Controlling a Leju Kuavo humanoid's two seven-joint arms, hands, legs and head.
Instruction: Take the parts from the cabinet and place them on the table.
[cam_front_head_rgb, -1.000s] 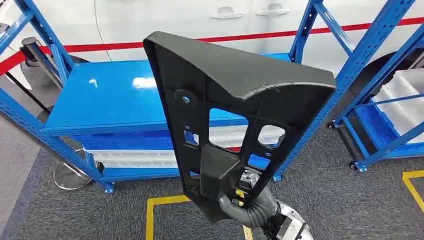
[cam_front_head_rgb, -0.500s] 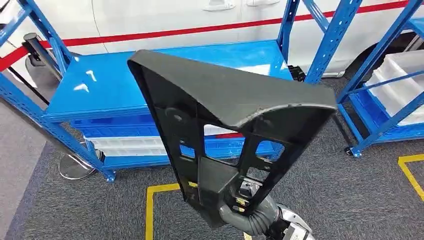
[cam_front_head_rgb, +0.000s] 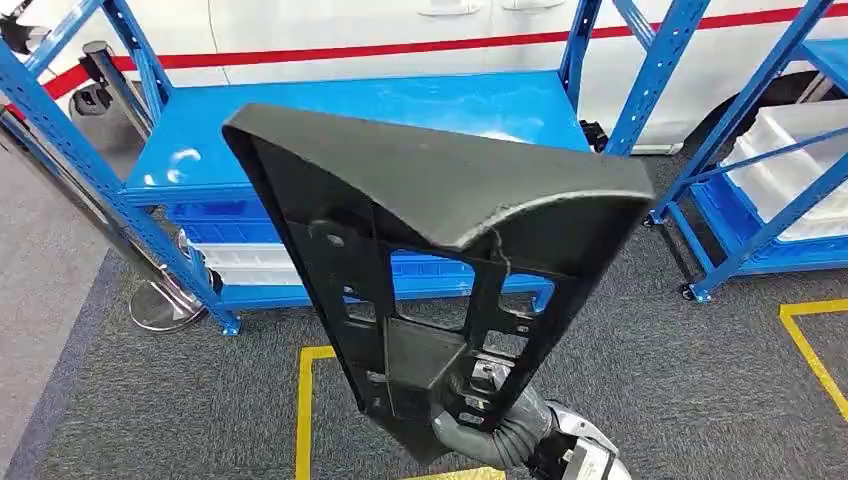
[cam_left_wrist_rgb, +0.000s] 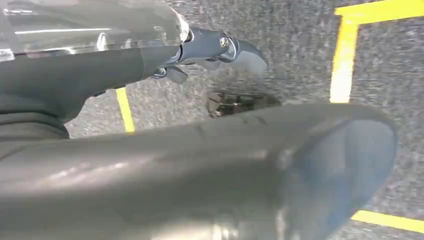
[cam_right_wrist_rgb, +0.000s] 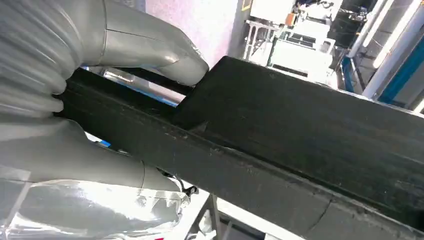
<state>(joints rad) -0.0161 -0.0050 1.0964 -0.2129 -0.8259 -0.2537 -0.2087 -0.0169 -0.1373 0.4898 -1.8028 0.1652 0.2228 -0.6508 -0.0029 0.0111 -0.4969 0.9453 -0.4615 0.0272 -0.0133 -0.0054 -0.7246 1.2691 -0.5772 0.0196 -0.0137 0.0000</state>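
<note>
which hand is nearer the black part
Right: the right hand grips the black plastic part at its lower end. The left hand hangs over the carpet, apart from it.

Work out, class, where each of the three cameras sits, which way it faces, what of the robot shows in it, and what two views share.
Head view: high on the body, facing forward and down at the black part, blue shelf and grey floor; right hand below.
Left wrist view: behind the left hand, facing the floor and its yellow lines.
Right wrist view: behind the right hand, close on the part it holds.
Shared: head and right wrist views both show the part.
</note>
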